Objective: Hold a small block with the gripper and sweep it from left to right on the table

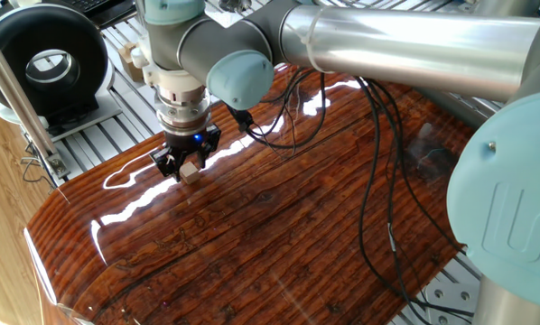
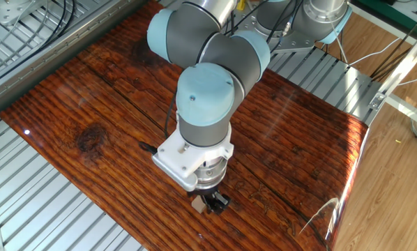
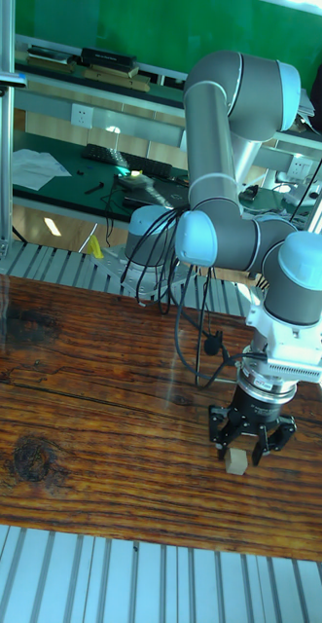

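The small block [image 1: 190, 171] is a tiny pale beige cube touching the glossy reddish-brown table [image 1: 279, 235] near its left end. My black two-fingered gripper [image 1: 187, 166] points straight down and is open around the block. In the other fixed view the block [image 2: 196, 204] peeks out just left of the gripper [image 2: 212, 202], close to the table's [image 2: 90, 97] near edge. In the tall fixed view the block [image 3: 237, 461] sits at the tips of the gripper [image 3: 248, 448], on the right part of the table [image 3: 83, 409].
Black cables [image 1: 378, 181] hang from the arm over the table's middle. A black round device [image 1: 49, 59] stands on the ribbed aluminium frame [image 1: 98, 135] beyond the left end. A vertical metal post [image 1: 17, 99] rises at the left. Ribbed frame [image 2: 48, 195] borders the near edge.
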Controlling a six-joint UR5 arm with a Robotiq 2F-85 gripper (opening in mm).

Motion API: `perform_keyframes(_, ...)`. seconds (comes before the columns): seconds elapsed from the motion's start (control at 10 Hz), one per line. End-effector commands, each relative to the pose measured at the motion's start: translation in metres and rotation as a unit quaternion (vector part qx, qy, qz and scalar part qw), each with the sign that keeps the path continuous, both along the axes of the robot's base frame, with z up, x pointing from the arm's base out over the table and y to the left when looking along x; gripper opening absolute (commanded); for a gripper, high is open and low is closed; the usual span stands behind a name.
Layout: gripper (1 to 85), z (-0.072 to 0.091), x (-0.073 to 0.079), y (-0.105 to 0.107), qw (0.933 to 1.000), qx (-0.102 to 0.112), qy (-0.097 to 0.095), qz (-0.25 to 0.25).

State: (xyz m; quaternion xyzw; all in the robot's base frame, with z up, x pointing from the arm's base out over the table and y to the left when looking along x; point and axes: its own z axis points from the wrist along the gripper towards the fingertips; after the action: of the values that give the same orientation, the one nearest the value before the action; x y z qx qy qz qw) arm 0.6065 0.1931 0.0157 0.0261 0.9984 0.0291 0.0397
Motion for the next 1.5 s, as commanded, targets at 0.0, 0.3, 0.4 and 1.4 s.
perform_keyframes(0.0, 55.0, 0.008, -0.002, 0.002, 0.9998, 0.012, 0.010, -0.011)
perform_keyframes(0.3, 44.3, 0.027, 0.004, 0.000, 0.9994, 0.023, 0.011, -0.026)
perform_keyframes(0.4, 25.7, 0.030, 0.007, -0.006, 0.9994, 0.015, 0.008, -0.030)
perform_keyframes(1.4, 1.0, 0.047, 0.032, -0.012, 0.9984, 0.030, -0.018, -0.045)
